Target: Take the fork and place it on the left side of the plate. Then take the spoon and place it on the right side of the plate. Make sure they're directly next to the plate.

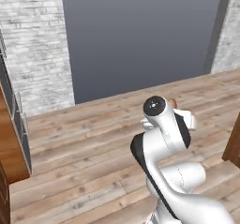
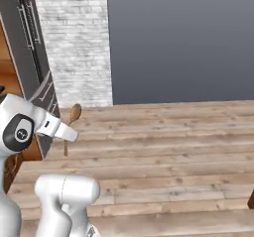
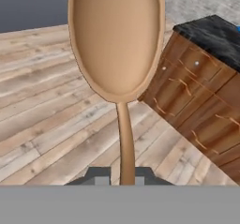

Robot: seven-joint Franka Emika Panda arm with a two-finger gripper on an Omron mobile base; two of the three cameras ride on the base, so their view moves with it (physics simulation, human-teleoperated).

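Spoon [image 3: 117, 45] bowl's top cropped

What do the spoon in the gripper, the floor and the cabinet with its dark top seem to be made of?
Spoon: probably wood, smooth and matt; even tan colour, no metallic shine.
Floor: wooden planks, pale and weathered; visible grain and seams.
Cabinet: reddish-brown wood with a slight sheen; streaked grain on the drawer fronts.
Its countertop: possibly dark stone; black, grey-veined.
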